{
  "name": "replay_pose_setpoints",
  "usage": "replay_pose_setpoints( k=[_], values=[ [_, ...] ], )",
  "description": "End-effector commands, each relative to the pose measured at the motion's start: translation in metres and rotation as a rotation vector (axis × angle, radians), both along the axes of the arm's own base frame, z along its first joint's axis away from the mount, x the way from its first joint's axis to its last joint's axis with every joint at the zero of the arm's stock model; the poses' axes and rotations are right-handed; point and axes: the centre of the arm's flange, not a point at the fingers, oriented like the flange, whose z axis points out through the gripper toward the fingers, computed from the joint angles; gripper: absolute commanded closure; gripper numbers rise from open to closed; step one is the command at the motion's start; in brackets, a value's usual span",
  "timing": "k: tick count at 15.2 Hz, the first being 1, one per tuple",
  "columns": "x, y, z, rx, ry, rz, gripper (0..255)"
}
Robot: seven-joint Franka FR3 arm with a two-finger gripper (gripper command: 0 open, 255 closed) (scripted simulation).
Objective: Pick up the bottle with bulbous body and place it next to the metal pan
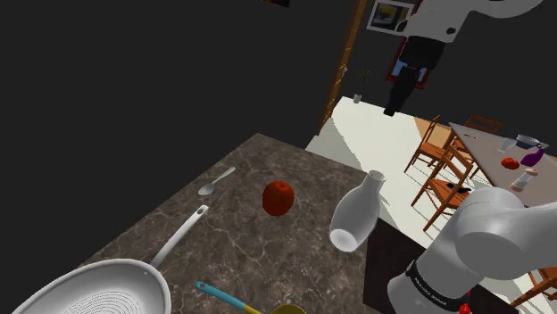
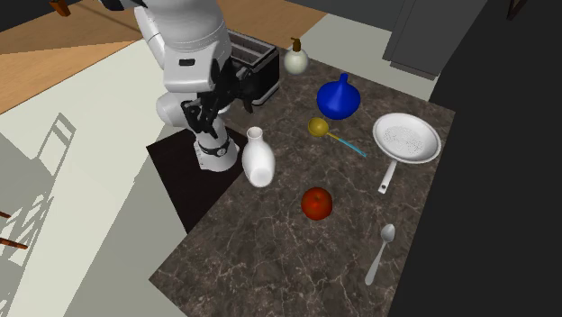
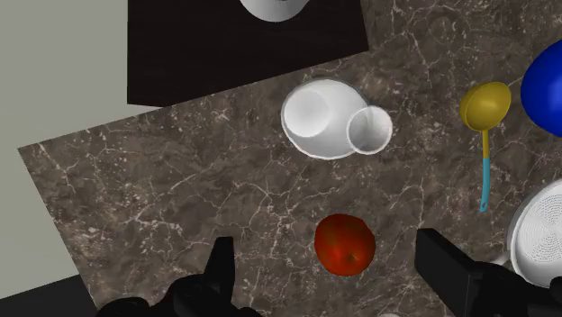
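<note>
A white bottle with a wide rounded body (image 1: 355,217) stands upright on the dark marble counter near its edge by the stand, also bottle (image 2: 258,158) and bottle (image 3: 326,118). A smaller cream bottle with a round body and brown neck (image 2: 295,58) stands at the far end. The pale metal pan (image 2: 407,138) lies near the counter's other side, pan (image 1: 98,290) and pan (image 3: 543,236). My gripper (image 3: 325,241) hangs high above the counter, open and empty, with a red apple (image 3: 345,244) far below it. In the shoulder view the gripper (image 1: 393,105) is up near the top.
A red apple (image 2: 316,203) and a spoon (image 2: 380,252) lie on the counter. A yellow ladle with a blue handle (image 2: 321,127) and a blue vessel (image 2: 339,96) sit near the pan. A black toaster (image 2: 255,61) stands behind. The dark stand (image 3: 243,45) adjoins the counter.
</note>
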Motion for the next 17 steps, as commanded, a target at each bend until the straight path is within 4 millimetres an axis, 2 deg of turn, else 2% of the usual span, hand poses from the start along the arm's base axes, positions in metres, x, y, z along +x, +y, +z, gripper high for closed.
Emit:
replay_pose_setpoints(
  k=[1,12,17],
  values=[
    [0.000,0.000,0.000,0.000,0.000,0.000,0],
    [-0.063,0.085,-0.115,-0.096,-0.057,-0.010,0],
    [-0.065,0.089,-0.142,-0.101,-0.060,-0.011,0]
  ],
)
